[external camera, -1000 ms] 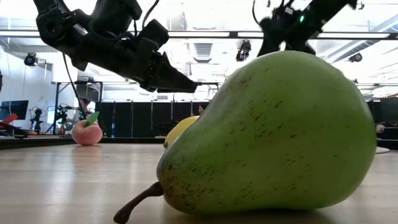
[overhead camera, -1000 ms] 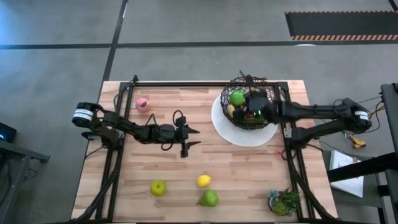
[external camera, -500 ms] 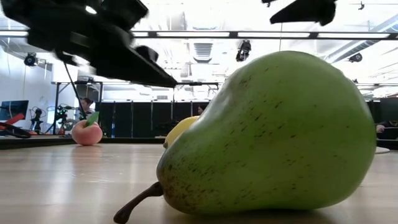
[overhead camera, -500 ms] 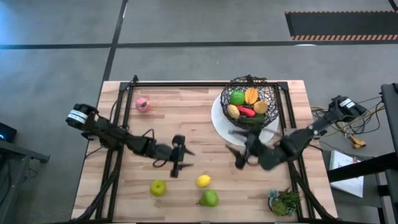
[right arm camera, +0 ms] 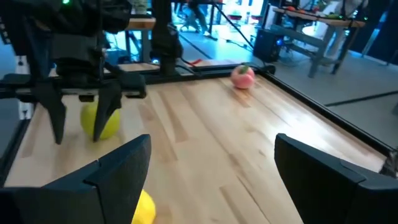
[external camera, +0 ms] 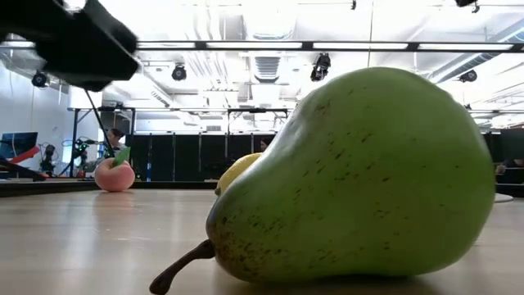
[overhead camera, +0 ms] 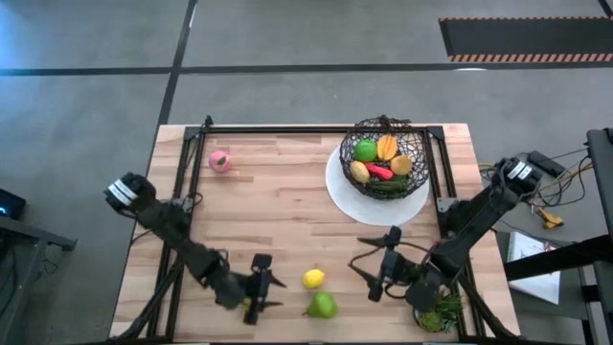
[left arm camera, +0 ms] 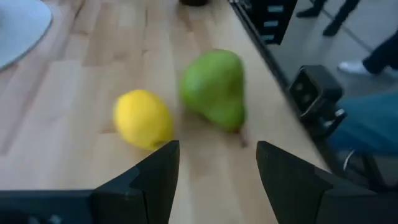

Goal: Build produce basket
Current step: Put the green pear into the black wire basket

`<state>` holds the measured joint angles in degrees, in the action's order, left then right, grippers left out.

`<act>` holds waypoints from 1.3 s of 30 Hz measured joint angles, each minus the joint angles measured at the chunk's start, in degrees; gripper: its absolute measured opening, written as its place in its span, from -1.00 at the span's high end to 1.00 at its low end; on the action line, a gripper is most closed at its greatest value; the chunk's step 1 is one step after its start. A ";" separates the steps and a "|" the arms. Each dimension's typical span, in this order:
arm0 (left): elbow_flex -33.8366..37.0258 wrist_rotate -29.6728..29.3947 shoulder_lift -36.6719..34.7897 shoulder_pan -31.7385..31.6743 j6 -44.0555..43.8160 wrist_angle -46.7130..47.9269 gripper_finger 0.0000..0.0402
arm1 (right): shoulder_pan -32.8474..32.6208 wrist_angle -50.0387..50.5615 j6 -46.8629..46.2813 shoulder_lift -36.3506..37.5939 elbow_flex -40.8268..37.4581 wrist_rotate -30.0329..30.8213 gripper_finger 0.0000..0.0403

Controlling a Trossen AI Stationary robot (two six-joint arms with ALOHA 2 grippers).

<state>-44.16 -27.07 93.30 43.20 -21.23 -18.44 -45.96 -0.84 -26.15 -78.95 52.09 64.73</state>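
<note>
Both hands hang low over the worktop's front half with fingers spread, grasping nothing. The left hand [overhead camera: 265, 292] sits near the front edge, left of centre, its fingers [left arm camera: 155, 174] splayed toward a yellow lemon [overhead camera: 313, 279] and a green pear [overhead camera: 322, 306] that lie side by side just beyond them. A green apple [right arm camera: 99, 121] shows behind that hand in the right wrist view. The right hand [overhead camera: 369, 266] is released on the other side of the same two fruits, toward the front right corner, near a leafy plant tuft [overhead camera: 439, 311]. A pink peach [overhead camera: 219, 160] lies alone near the back left corner. The wire basket [overhead camera: 385, 158] stands on a white plate [overhead camera: 347, 201] at the back right, holding a green apple, an orange piece, a tan potato-like piece and a red piece.
</note>
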 joint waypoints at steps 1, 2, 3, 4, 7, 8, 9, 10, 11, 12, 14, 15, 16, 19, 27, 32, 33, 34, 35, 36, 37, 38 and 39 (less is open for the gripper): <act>-1.07 -1.43 1.59 1.03 -1.83 -0.32 0.01 | -0.46 -0.01 0.37 -0.51 0.57 0.01 -0.61; -2.08 -2.93 3.29 2.01 -3.75 -0.40 0.01 | -0.86 0.13 0.75 -1.04 1.23 0.05 -0.61; -3.16 -4.52 5.09 2.80 -5.42 -0.19 0.01 | -1.12 0.06 1.10 -1.67 1.99 0.07 -0.61; -4.52 -5.79 7.14 3.33 -6.86 -0.16 0.01 | -1.40 0.02 1.30 -2.18 2.65 0.07 -0.61; -9.71 -7.71 13.90 3.74 -11.46 -0.48 0.01 | -2.53 0.16 2.24 -3.55 4.54 0.17 -0.61; -11.60 -7.78 16.22 3.72 -12.86 -0.32 0.01 | -2.94 0.12 2.89 -3.81 5.14 0.23 -0.61; -13.31 -7.82 18.37 3.69 -14.30 -0.37 0.01 | -3.50 0.17 3.19 -4.09 5.62 0.58 -0.61; -15.09 -7.82 20.54 3.69 -15.62 -0.31 0.01 | -4.10 0.13 3.41 -4.38 6.19 1.26 -0.61; -16.64 -7.85 22.32 3.68 -16.31 -0.10 0.01 | -4.65 0.24 3.65 -4.54 6.67 1.64 -0.61; -18.13 -7.90 24.01 3.66 -17.24 0.02 0.01 | -5.31 0.38 3.79 -4.70 7.04 2.28 -0.61; -20.75 -8.64 26.78 3.60 -19.28 -0.06 0.01 | -6.73 0.58 3.98 -4.91 7.83 3.29 -0.61; -21.61 -9.69 27.87 3.58 -20.52 0.03 0.01 | -7.44 0.58 4.28 -4.97 8.12 3.69 -0.61; -22.57 -10.76 28.98 3.52 -21.72 0.04 0.01 | -8.23 0.61 4.32 -5.14 8.42 4.27 -0.61; -24.53 -14.13 31.38 3.29 -24.11 0.09 0.01 | -10.64 0.73 4.32 -5.23 8.86 5.78 -0.61; -27.62 -16.72 34.51 2.18 -24.93 0.12 0.12 | -15.38 0.52 4.19 -5.56 8.92 9.20 -0.61; -28.37 -16.61 34.37 2.12 -24.95 3.74 0.44 | -16.65 0.59 4.06 -5.62 8.69 9.20 -0.61; -28.39 -16.39 34.25 2.12 -24.95 4.04 0.52 | -16.80 0.59 4.08 -5.62 8.62 9.20 -0.61; -28.37 -15.98 33.97 2.06 -24.92 4.43 0.61 | -16.95 0.63 4.08 -5.62 8.59 9.20 -0.61; -28.35 -15.21 33.50 2.02 -24.93 4.95 0.70 | -16.96 0.63 4.08 -5.62 8.59 9.20 -0.61; -28.32 -14.12 33.02 1.96 -24.98 5.67 0.79 | -16.97 0.64 4.08 -5.62 8.59 9.20 -0.61; -28.30 -12.98 32.29 1.89 -24.98 6.67 0.88 | -17.08 0.67 4.08 -5.62 8.59 9.20 -0.61; -28.26 -11.70 31.34 1.87 -25.01 8.33 0.94 | -17.23 0.86 4.08 -5.62 8.59 9.20 -0.61; -28.21 -10.31 30.32 1.88 -25.03 10.00 0.96 | -17.31 1.05 4.08 -5.62 8.57 9.20 -0.61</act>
<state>-72.38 -37.39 123.61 45.08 -46.26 -8.44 -63.27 0.21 -22.06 -84.58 60.66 73.93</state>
